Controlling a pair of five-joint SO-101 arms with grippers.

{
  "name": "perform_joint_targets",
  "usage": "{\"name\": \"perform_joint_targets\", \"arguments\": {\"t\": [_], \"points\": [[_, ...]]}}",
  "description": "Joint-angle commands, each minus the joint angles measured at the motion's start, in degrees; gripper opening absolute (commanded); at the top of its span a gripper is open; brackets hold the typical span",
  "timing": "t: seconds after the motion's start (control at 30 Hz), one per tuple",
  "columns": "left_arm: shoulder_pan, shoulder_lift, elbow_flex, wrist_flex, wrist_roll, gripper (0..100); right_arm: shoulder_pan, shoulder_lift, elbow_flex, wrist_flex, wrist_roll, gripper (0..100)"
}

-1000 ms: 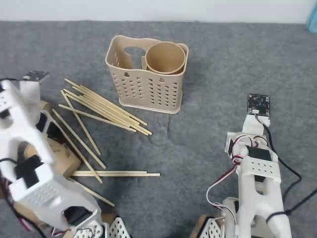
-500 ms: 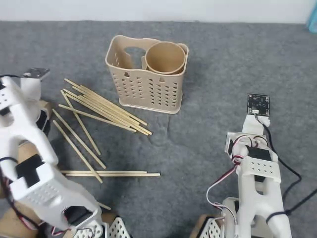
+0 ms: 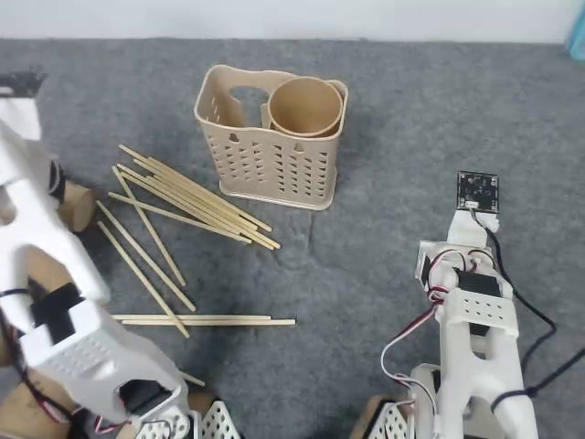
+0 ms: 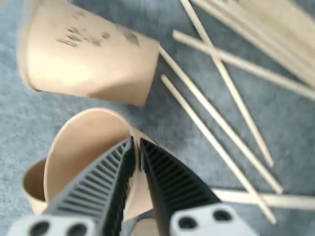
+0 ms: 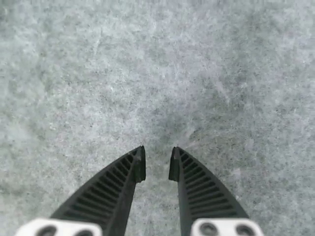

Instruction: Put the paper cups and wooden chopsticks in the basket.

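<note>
Tan paper cup [image 4: 81,147], mouth toward the wrist camera, is at the left side of the grey felt-covered bench [image 3: 411,119], under the left arm and well apart from the beige perforated plastic basket [image 3: 265,169]. Whether it is off the felt I cannot tell. Left gripper [image 4: 136,145] is almost closed, pinching the cup's thin wall at the rim, apparently with one jaw inside and one outside.

Judgement: the step in hand is carrying this cup to the basket. To do it well:
- Keep the pinch light enough not to crease the rim.
- Lift clear of the second tan paper cup [image 4: 88,64], on its side just beside it, and of the pale wooden chopsticks [image 3: 183,197] scattered between cup and basket.
- Aim for the free space beside the brown paper cup [image 3: 304,105] standing in the basket.
- Release only when upright over the opening.

Right gripper [image 5: 156,164] hangs over bare bench, jaws slightly apart, holding nothing.
</note>
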Motion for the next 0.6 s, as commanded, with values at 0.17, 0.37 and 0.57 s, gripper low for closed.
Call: {"name": "perform_joint_targets", "arguments": {"t": [0.17, 0.37, 0.57], "points": [[6.0, -8.4, -2.6, 2.0, 6.2, 1, 0.6, -2.5, -0.1, -1.8, 1.1, 9.3], [14.7, -28.2, 0.0, 1.9, 10.5, 1, 0.6, -2.5, 0.8, -3.1, 1.1, 9.1], [25.9, -41.5, -0.7, 0.4, 12.6, 1, 0.6, -2.5, 0.8, -3.1, 1.1, 9.1]]}}
